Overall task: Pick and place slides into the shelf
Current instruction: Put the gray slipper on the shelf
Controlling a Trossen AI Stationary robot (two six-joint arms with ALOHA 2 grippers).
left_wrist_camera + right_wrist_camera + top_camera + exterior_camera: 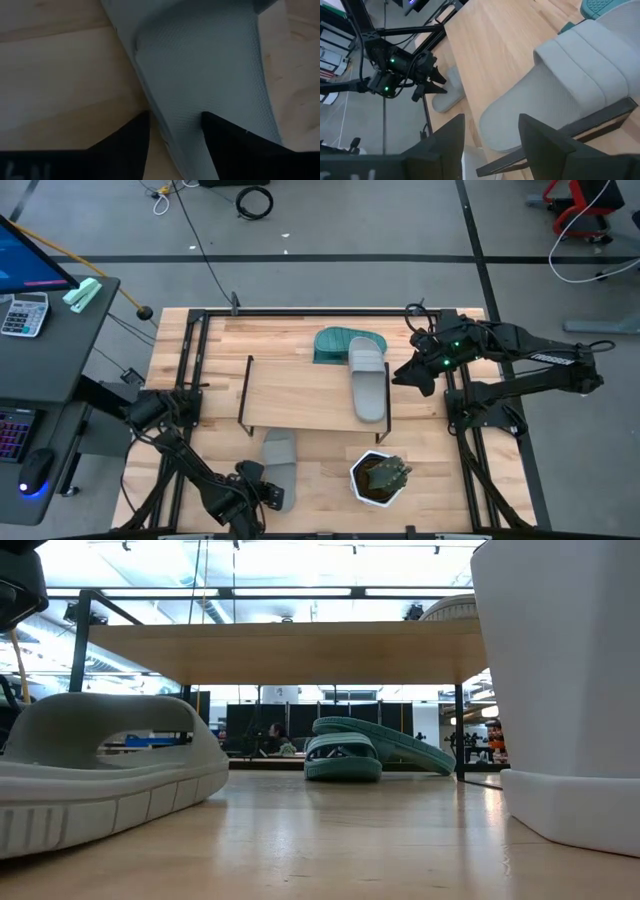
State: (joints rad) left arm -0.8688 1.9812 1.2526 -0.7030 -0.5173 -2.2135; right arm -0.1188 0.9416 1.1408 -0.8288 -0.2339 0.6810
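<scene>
A light grey slide (pixel 280 465) lies sole-down on the table in front of the shelf (pixel 300 392), and my left gripper (pixel 262 485) is closing on its near edge. A second grey slide (pixel 368 385) lies on the shelf's board at its right end. Two teal slides (pixel 345 755) rest on the table at the shelf's far edge, one (pixel 405 745) leaning on the other. My right gripper (pixel 490 145) hangs part open just right of the shelf, beside the grey slide (pixel 560 95), holding nothing. My left gripper has the grey slide's side rim (pixel 172 125) near its heel end between its two open fingers, not yet pinched. One finger (pixel 235 150) is on the textured footbed and the other (pixel 125 147) is outside the rim. The fingers slant down from the table's near left. The slide sits flat on the table (pixel 100 805).
A white hexagonal plant pot (pixel 378 478) stands on the table right of the grey slide, near the front edge. Black frame rails (pixel 190 360) run along the table's sides. The left half of the shelf board is bare.
</scene>
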